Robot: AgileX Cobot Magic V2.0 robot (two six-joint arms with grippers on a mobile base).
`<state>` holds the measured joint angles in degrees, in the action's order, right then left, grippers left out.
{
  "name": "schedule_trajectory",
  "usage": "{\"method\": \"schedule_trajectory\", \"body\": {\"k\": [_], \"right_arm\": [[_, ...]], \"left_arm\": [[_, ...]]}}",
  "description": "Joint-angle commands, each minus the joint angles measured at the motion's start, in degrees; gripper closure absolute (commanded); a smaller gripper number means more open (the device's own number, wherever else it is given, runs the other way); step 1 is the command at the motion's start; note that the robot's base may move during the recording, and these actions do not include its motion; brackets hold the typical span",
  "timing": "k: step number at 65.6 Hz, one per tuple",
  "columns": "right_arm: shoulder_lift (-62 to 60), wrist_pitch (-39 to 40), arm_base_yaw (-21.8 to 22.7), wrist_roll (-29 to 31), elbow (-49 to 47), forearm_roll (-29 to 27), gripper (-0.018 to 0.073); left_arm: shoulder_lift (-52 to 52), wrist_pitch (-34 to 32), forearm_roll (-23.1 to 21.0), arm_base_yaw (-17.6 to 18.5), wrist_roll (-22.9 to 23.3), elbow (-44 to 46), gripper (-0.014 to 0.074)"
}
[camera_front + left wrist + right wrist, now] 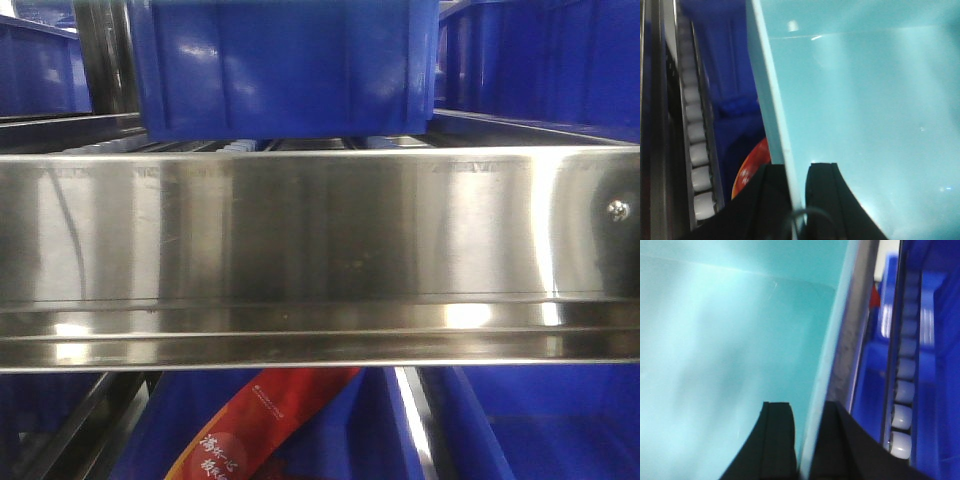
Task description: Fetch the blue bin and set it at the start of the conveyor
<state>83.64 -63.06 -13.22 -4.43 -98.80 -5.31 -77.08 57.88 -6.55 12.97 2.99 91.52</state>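
Among dark bins point(290, 70), the blue bin point(865, 125) looks empty, light and stiff, its smooth walls likely slippery; opposite rims are the sensible hold. Left gripper point(799, 167) and right gripper point(807, 407) each clamp a wall. Its base and the conveyor start are out of view; a steel rail point(320, 250) fills the front camera.

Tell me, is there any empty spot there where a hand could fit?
Inside the blue bin: its bare floor, bordered by the walls that the left gripper and right gripper clamp. Outside is crowded: roller tracks and dark blue bins press close.
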Motion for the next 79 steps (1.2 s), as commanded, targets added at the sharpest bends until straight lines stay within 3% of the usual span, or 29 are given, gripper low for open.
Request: {"method": "schedule_trajectory", "body": {"k": [1, 79], "right_arm": [[-2.5, 0.5, 0.5, 1.5, -0.5, 3.5, 0.0711], [-2.7, 0.9, 0.5, 1.5, -0.5, 3.5, 0.0711]], "left_arm": [[2.6, -2.4, 2.4, -0.2, -1.0, 0.8, 0.0708], [2.0, -3.9, 2.4, -0.2, -1.0, 0.8, 0.0708]]}}
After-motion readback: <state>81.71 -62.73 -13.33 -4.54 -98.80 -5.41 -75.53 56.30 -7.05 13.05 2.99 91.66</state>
